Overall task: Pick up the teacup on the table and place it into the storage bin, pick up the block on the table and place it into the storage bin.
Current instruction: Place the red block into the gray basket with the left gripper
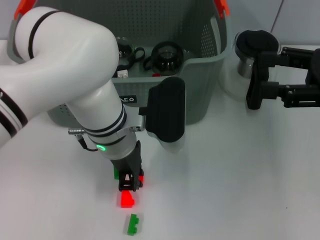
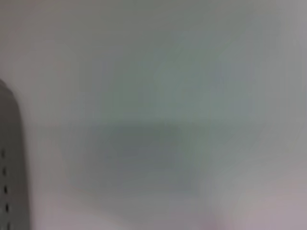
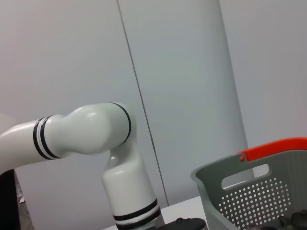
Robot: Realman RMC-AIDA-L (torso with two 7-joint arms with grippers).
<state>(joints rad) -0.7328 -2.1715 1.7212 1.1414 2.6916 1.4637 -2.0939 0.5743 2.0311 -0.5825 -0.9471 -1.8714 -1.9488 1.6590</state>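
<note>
Red block (image 1: pixel 126 199) on the near bench (image 1: pixel 240 190), just in front of the left gripper (image 1: pixel 129 184), grip not discernible. Right gripper (image 1: pixel 260 90) parked far right, jaws apart. Storage bin (image 1: pixel 200 95) behind, teacups (image 1: pixel 167 56) already inside.

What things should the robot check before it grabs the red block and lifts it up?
1. Left gripper is right over the red block: not yet, its fingers come down just beyond the block.
2. Fingers closed on the red block: cannot tell, the fingertips would hide any contact.
3. Green block out of the way: ok, it lies apart, nearer the robot than the red one.
4. Storage bin has room: ok, dark teacups sit at the back, with space left.
5. Right gripper clear of the path: ok, it is parked off to the right of the bin beside a metal cup.
</note>
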